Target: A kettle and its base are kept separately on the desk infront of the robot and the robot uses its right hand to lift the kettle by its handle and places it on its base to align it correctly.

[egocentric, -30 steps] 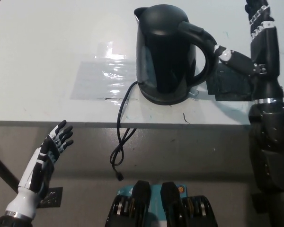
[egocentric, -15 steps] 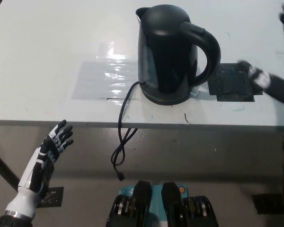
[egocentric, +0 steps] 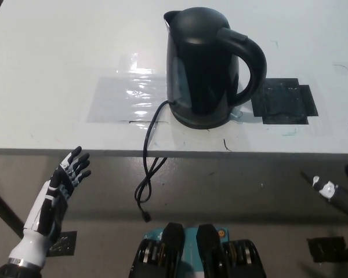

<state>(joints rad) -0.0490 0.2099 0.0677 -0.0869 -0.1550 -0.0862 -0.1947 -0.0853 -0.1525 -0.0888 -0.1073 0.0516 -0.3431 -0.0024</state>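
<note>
A black kettle [egocentric: 206, 63] is seen upright in the upper middle of the frame, seated on its round base [egocentric: 203, 120], of which only a dark rim shows beneath the body. The spout is turned toward the upper left and the curved handle [egocentric: 250, 63] toward the right. Both are carried on a pale surface [egocentric: 58, 52] that fills the upper half of the picture. A shiny patch of clear tape [egocentric: 127, 98] is laid on the surface just left of the base, and a dark square patch [egocentric: 284, 101] is found just right of it, near the handle. A black cord [egocentric: 148, 168] is led from the left foot of the base, over the front edge of the surface, and is left hanging toward the floor in the lower middle.

The white left hand [egocentric: 69, 174] is held at the lower left, below the surface edge, released with fingers spread and nothing grasped. The black right hand [egocentric: 336, 194] is only partly shown at the lower right edge, well apart from the kettle; it is released.
</note>
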